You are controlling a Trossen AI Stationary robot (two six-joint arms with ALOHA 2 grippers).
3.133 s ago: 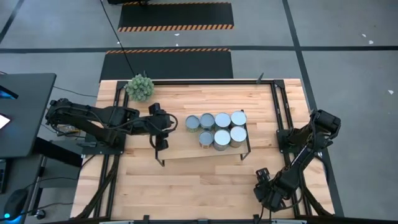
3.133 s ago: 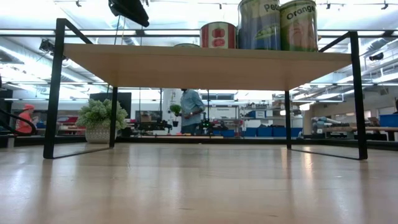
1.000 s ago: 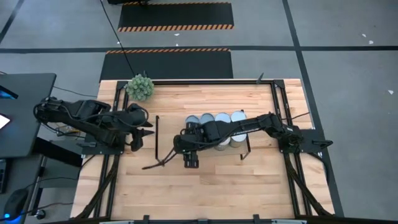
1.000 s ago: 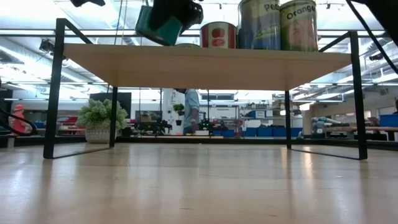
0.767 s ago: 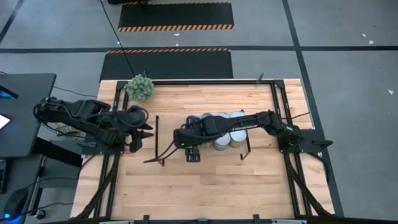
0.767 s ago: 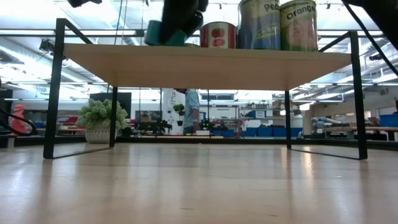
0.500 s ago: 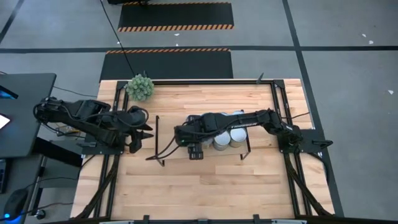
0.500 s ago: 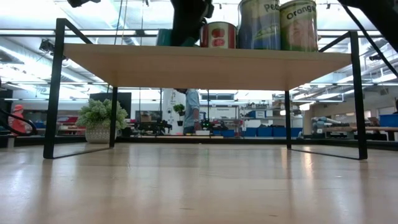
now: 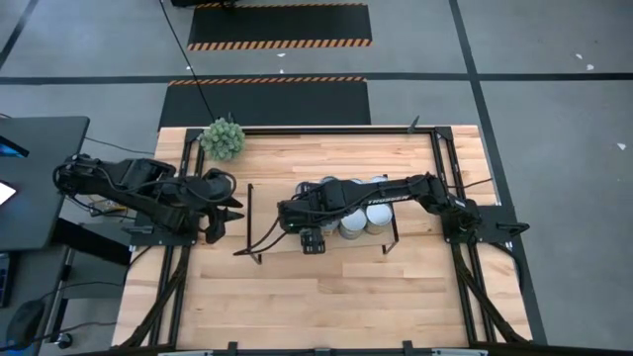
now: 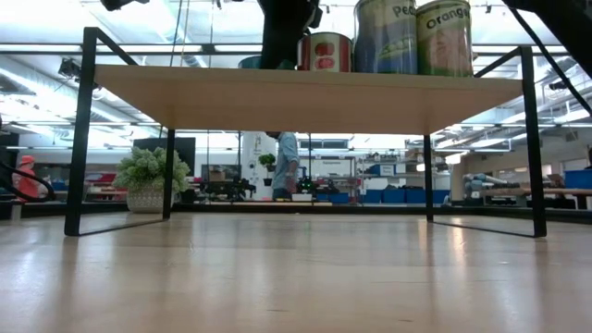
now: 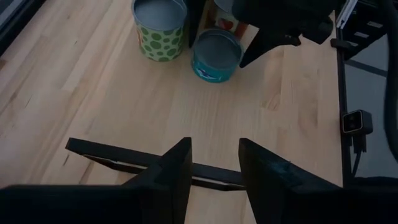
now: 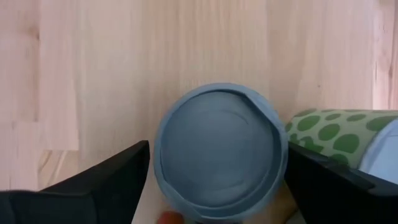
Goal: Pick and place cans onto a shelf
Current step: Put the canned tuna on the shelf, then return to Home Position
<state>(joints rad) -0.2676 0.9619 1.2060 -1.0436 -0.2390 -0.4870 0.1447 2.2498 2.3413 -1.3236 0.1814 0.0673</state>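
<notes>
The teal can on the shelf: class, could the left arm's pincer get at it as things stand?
Probably not cleanly. The right pincer stands open around the teal can on the shelf, blocking it. The left pincer waits beyond the shelf's end frame, bare board between.

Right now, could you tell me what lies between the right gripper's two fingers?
A teal can with a grey-blue lid stands between the right gripper's open fingers, shown in the right wrist view.
</notes>
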